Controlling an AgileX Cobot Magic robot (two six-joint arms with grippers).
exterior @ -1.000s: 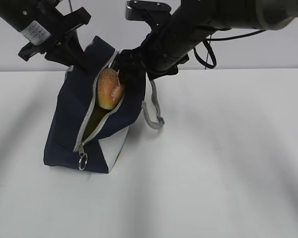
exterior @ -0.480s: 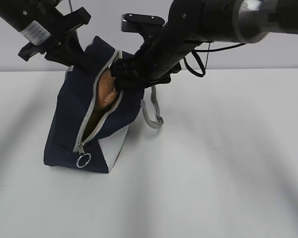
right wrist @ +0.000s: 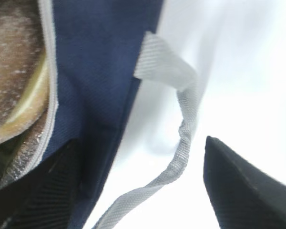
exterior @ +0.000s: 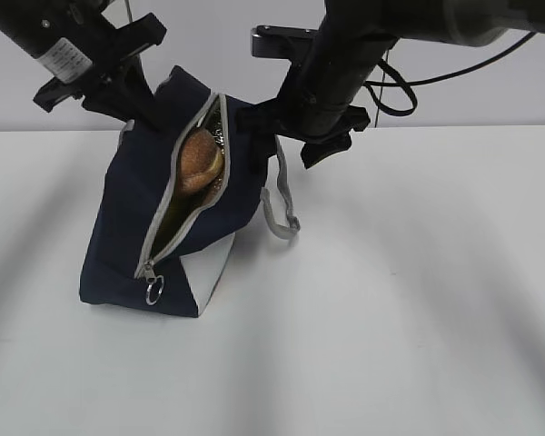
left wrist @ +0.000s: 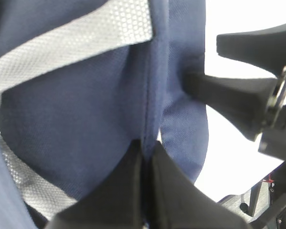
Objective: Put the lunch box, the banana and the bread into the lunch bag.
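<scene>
On the surface [exterior: 391,318], the lunch bag [exterior: 132,227] stood unzipped with the bread [exterior: 198,162] lodged in its mouth, because my left end effector [left wrist: 145,191] clamped the rear fabric to hold it upright, while my right end effector [right wrist: 140,191] hung spread and empty beside the grey handle [right wrist: 183,124].

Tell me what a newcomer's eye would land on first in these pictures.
First, the golden-brown oval bread roll showing through the unzipped grey-edged opening of the soft navy-blue fabric lunch bag, which stands left of centre on the white table. Next, the two black arms above it: the left gripper is pinched shut on the bag's fabric, and the right gripper is open beside the bag's grey webbing handle.
</scene>
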